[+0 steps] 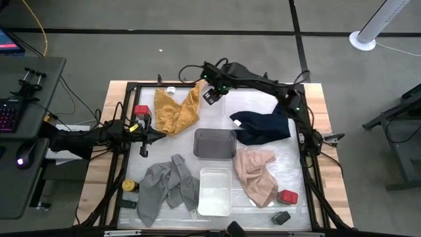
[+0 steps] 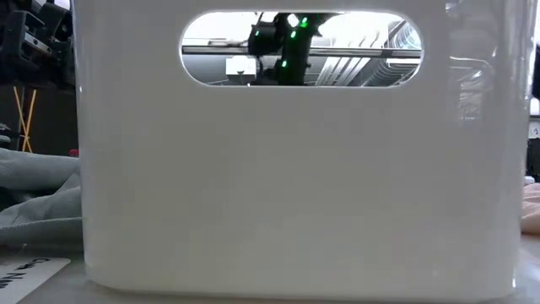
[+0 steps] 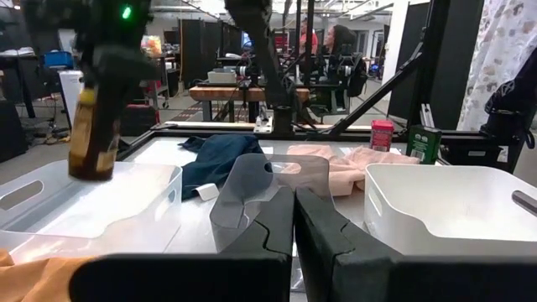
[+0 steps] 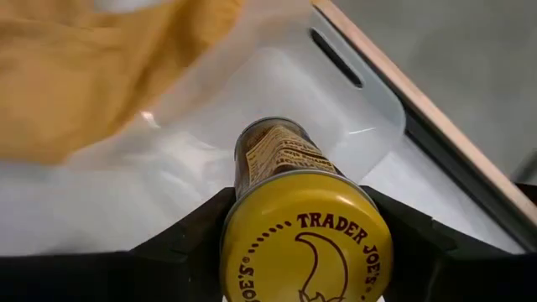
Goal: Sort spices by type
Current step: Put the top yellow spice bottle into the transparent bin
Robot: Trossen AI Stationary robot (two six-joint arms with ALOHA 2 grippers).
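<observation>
My right gripper (image 1: 212,96) reaches to the table's far side and holds a dark round jar with a yellow lid (image 4: 306,243), over a clear tray (image 4: 352,101). The left wrist view shows that jar (image 3: 92,138) at the tray (image 3: 126,197). My left gripper (image 3: 294,225) is shut and touches nothing; it sits at the table's left (image 1: 143,136). A red tin (image 1: 142,110) stands beside it. A second yellow-lidded jar (image 1: 129,186) lies at the near left. Another red tin (image 1: 287,196) and a black tin (image 1: 281,217) stand at the near right. The second black tin is hidden. My right gripper pinches the jar at its lid end (image 4: 252,210), one finger on each side of the yellow lid. The fingers come from above, pointing down. The jar hangs roughly upright below them, its base (image 3: 91,172) at about the clear tray's rim height. Whether the base touches the tray floor, I cannot tell.
A yellow cloth (image 1: 176,108) lies beside the clear tray. A grey tray (image 1: 214,143) sits mid-table, with a white tray (image 1: 215,191) nearer that fills the low view (image 2: 295,186). Navy (image 1: 263,125), pink (image 1: 256,174) and grey (image 1: 164,187) cloths lie around them.
</observation>
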